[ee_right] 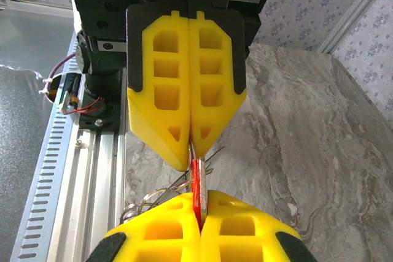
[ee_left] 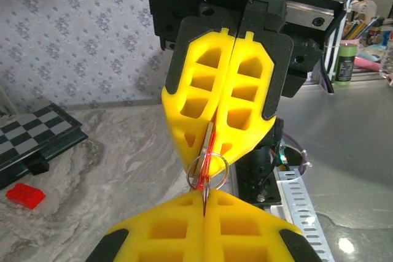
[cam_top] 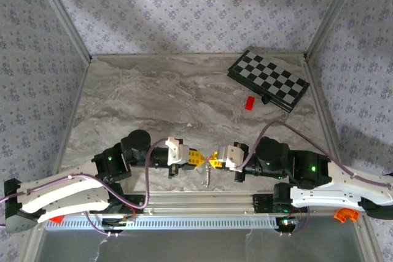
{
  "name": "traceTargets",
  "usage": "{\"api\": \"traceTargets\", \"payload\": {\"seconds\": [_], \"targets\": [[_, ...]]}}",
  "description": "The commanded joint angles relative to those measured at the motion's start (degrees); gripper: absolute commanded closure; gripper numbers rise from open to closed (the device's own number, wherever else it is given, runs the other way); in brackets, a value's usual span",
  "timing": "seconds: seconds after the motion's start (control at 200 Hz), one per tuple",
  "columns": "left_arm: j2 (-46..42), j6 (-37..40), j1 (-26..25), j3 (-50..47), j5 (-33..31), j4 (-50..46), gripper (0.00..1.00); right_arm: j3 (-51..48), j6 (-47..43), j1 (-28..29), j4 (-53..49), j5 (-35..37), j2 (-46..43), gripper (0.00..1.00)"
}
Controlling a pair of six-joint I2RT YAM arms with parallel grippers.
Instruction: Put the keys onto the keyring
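Observation:
My two grippers meet tip to tip above the near middle of the table. The left gripper (cam_top: 198, 159) (ee_left: 204, 196) is shut on the thin silver keyring (ee_left: 226, 169), whose loop stands out between the yellow tips. Facing it, the right gripper (cam_top: 216, 162) (ee_right: 199, 196) is shut on a red-headed key (ee_right: 198, 179) (ee_left: 209, 157), and the key's flat sits against the ring. More silver rings and a key (ee_right: 144, 202) (cam_top: 207, 179) dangle below the meeting point.
A folded chessboard (cam_top: 268, 80) (ee_left: 37, 133) lies at the back right with a small red block (cam_top: 250, 102) (ee_left: 24, 194) beside it. An aluminium rail (cam_top: 202, 200) runs along the near edge under the arms. Patterned walls close in the table.

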Motion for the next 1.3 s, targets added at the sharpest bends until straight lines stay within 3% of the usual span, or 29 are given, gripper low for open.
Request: {"api": "traceTargets", "payload": {"seconds": [0.0, 0.645, 0.86, 1.074, 1.179, 1.294], "targets": [[-2.2, 0.2, 0.4, -0.8, -5.2, 2.3, 1.00, 0.7, 0.0, 0.5, -1.8, 2.1, -0.8, 1.00], [-5.4, 0.4, 0.4, -2.5, -6.9, 3.4, 1.00, 3.2, 0.3, 1.8, -9.7, 6.8, 2.5, 0.97], [-5.3, 0.5, 0.4, -2.6, -6.8, 3.7, 1.00, 3.8, 0.0, 2.5, -11.7, 8.5, 3.6, 1.00], [-3.0, 0.1, 0.4, -1.2, -0.4, 1.0, 1.00, 3.0, -0.5, 2.7, -9.2, 7.9, 2.8, 1.00], [-1.5, -0.1, 0.4, -0.5, 1.0, -0.6, 0.74, 2.7, -0.8, 2.8, -8.1, 7.0, 1.8, 1.00], [-1.6, -0.4, 0.4, -0.8, 2.0, -0.1, 0.67, 3.1, -1.0, 2.8, -7.9, 6.5, 1.3, 1.00]]}}
